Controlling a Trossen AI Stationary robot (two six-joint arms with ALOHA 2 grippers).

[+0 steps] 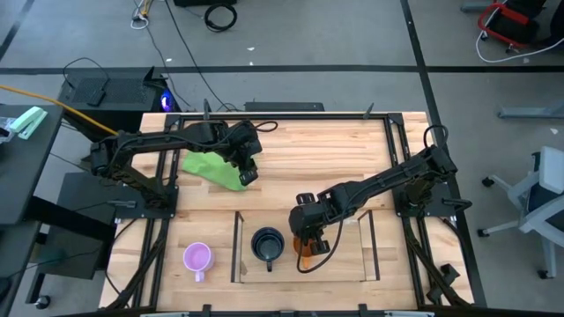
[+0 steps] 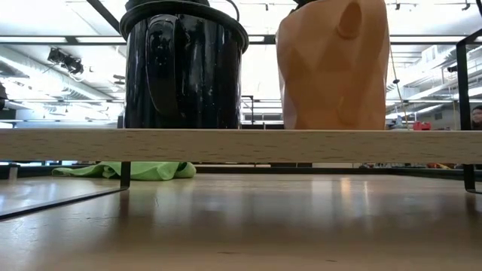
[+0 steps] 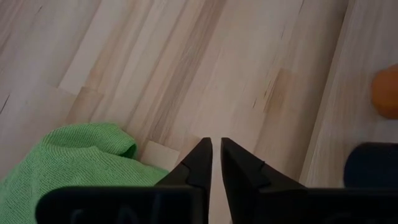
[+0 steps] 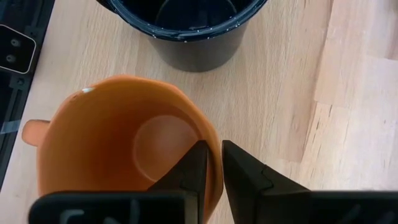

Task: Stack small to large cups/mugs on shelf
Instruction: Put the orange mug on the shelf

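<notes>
the right gripper [image 4: 211,163] straddles the rim of the glossy orange ceramic mug [image 4: 118,155], one finger inside, one outside — whether it pinches the wall i cannot tell. that mug stands upright on the clear-sided wooden shelf [image 1: 352,227], just beside the black enamel mug [image 1: 267,244]. the light purple mug [image 1: 197,257] sits outside the shelf, nearer the left gripper [image 3: 216,163] — nearly closed, empty, beside the green cloth [image 3: 68,155].
</notes>
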